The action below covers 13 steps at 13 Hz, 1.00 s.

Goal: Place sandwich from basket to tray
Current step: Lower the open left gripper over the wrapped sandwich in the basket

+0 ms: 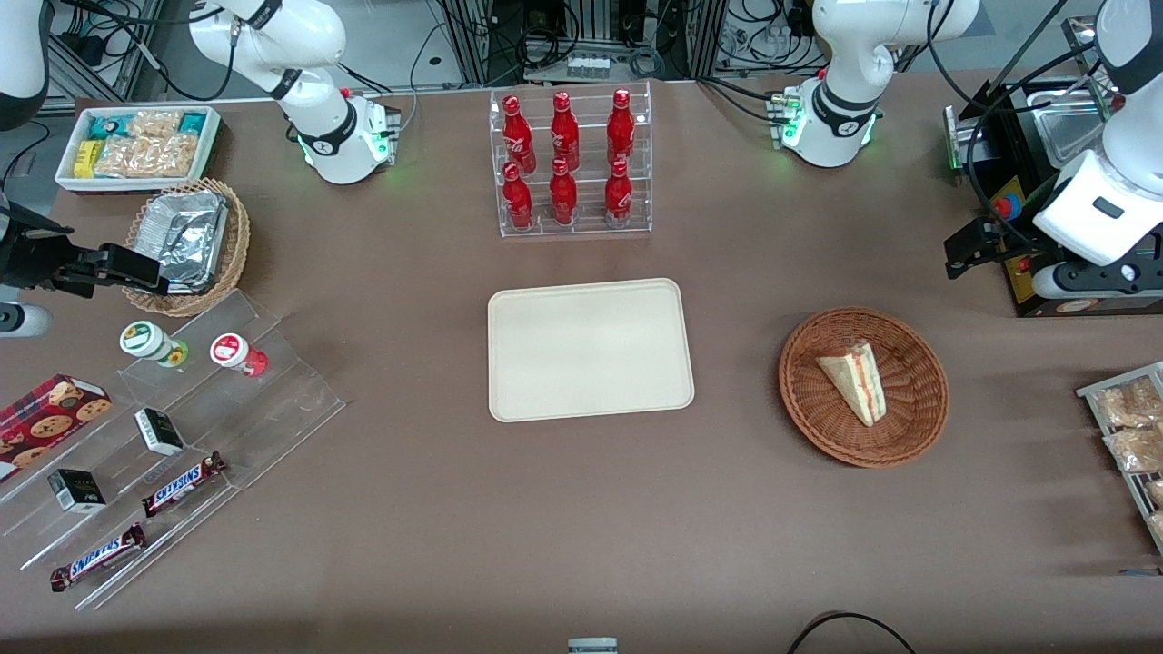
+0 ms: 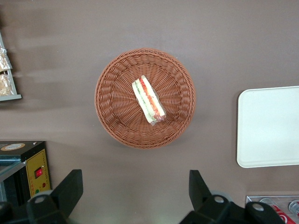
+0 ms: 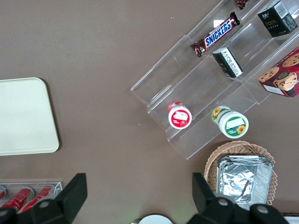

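Observation:
The sandwich (image 1: 854,381) is a white triangular wedge with red, orange and green filling, lying in the round reddish-brown basket (image 1: 800,400) toward the working arm's end of the table. The cream tray (image 1: 591,350) lies bare at the table's middle, beside the basket. My left gripper (image 1: 968,250) hangs high above the table, farther from the front camera than the basket. In the left wrist view the gripper (image 2: 135,179) is open wide and empty, apart from the basket (image 2: 107,102), the sandwich (image 2: 148,99) and the tray (image 2: 268,126).
A clear rack of red bottles (image 1: 568,163) stands farther from the front camera than the tray. A black machine (image 1: 1045,182) and a rack of snack packets (image 1: 1127,427) are at the working arm's end. Acrylic steps with candy bars (image 1: 164,427) and a tan foil basket (image 1: 186,241) are at the parked arm's end.

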### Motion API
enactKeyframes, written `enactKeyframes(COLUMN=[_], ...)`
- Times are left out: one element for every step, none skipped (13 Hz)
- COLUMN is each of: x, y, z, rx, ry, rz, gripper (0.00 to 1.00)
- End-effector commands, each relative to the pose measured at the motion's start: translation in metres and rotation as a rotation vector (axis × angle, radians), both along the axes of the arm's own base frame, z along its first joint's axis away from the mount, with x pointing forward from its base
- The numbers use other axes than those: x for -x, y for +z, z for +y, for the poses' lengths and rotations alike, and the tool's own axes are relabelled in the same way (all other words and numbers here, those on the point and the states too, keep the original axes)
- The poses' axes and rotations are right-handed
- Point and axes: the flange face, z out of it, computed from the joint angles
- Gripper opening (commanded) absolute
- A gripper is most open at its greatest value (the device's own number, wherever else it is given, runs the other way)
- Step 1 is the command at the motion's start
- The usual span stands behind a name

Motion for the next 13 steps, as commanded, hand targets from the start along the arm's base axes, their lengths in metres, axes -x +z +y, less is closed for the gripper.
enactKeyframes(x=[-0.004, -0.004, -0.005, -0.007, -0.013, -0.019, -0.026, -0.032, -0.038, -0.040, -0.041, -0.039, -0.038], y=[0.007, 0.007, 0.005, 0.001, -0.011, -0.020, -0.034, -0.051, -0.067, -0.083, -0.101, -0.121, -0.138], z=[0.003, 0.004, 0.006, 0.005, 0.006, 0.007, 0.007, 0.007, 0.006, 0.005, 0.003, 0.002, 0.000], rx=[0.000, 0.000, 0.001, -0.005, -0.013, -0.013, -0.014, -0.017, -0.021, -0.025, -0.023, -0.020, -0.018], ry=[-0.005, -0.003, 0.005, 0.004, 0.007, 0.011, 0.017, 0.037, 0.082, 0.123, 0.153, 0.205, 0.261], rz=[-0.016, -0.016, -0.013, -0.008, 0.010, 0.012, 0.019, 0.034, 0.033, 0.025, 0.008, -0.007, -0.023], gripper=[1.00, 1.00, 1.00, 1.00, 1.00, 1.00, 1.00, 1.00, 1.00, 1.00, 1.00, 1.00, 1.00])
